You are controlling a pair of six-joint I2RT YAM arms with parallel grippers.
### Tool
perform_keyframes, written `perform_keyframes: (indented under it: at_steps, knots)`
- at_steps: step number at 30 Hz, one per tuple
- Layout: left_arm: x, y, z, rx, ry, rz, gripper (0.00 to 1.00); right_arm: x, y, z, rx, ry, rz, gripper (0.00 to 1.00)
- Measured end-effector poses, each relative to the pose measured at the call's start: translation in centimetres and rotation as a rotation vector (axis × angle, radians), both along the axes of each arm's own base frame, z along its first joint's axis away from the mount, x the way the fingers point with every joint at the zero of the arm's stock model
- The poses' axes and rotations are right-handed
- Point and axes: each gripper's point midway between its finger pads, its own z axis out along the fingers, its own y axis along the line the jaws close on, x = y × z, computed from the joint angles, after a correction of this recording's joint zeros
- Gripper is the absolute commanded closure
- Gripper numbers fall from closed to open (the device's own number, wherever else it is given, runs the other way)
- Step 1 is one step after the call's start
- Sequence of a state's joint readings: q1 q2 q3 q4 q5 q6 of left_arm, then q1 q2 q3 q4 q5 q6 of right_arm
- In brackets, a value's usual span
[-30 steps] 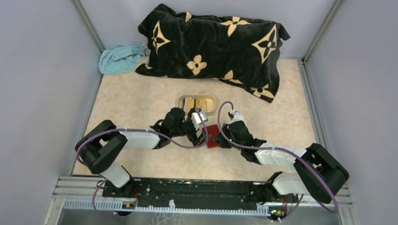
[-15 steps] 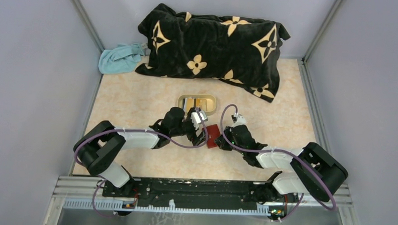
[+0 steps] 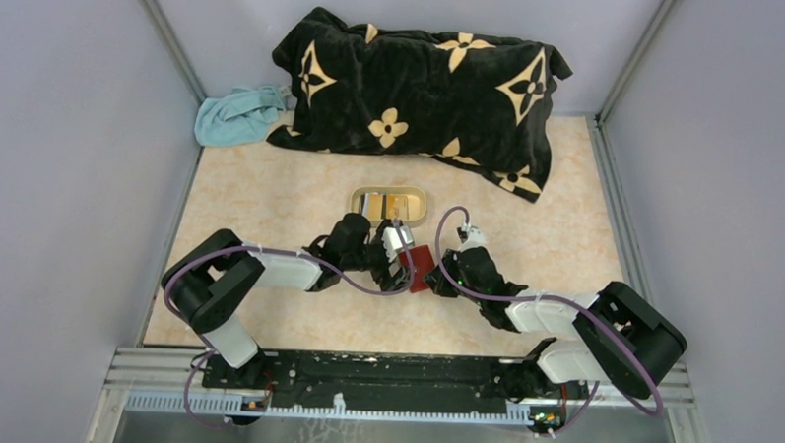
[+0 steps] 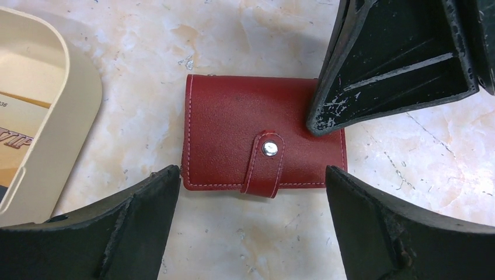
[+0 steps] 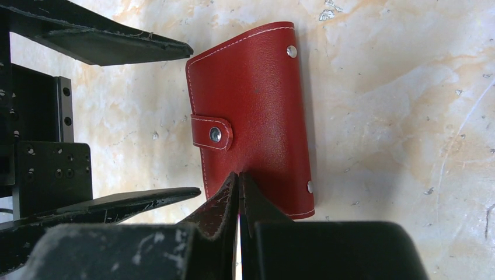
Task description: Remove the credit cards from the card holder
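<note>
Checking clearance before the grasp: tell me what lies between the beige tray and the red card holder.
Nothing: in the left wrist view, only bare marbled tabletop separates the tray from the card holder.

Beige tray (image 4: 69,111) and card (image 4: 20,125) inside, partly beyond the left edge.

Left end effector (image 4: 251,175) gapes wide; right end effector (image 5: 239,178) pinched closed.
</note>
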State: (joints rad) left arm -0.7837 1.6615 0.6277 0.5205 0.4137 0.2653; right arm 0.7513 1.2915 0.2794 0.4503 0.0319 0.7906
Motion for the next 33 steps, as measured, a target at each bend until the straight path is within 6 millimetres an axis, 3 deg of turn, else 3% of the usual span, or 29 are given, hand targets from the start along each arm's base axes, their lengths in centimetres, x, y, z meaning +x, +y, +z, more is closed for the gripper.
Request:
perform_keyframes:
  at_steps: [10,15,21,29,30,33]
  knots:
    - [0.4,-0.5,-1.1,0.017,0.011,-0.012,0.03,0.1,0.4,-0.1,0.021,-0.001,0.007,1.00]
    - [0.7,-1.0,-1.0,0.009,0.017,-0.018,0.15,0.1,0.4,-0.1,0.025,0.002,0.004,1.00]
    - [1.1,-1.4,-1.0,0.000,0.010,-0.014,0.38,0.0,0.4,-0.1,0.028,0.001,0.003,1.00]
    - [1.3,-1.6,-0.9,-0.002,0.002,-0.008,0.58,0.0,0.4,-0.1,0.035,-0.003,0.003,1.00]
    - [1.3,-1.6,-0.9,-0.002,0.001,-0.011,0.65,0.0,0.4,-0.1,0.036,-0.003,0.003,1.00]
    - [1.2,-1.8,-0.8,-0.004,0.002,-0.018,0.99,-0.1,0.5,0.0,0.040,-0.003,0.006,1.00]
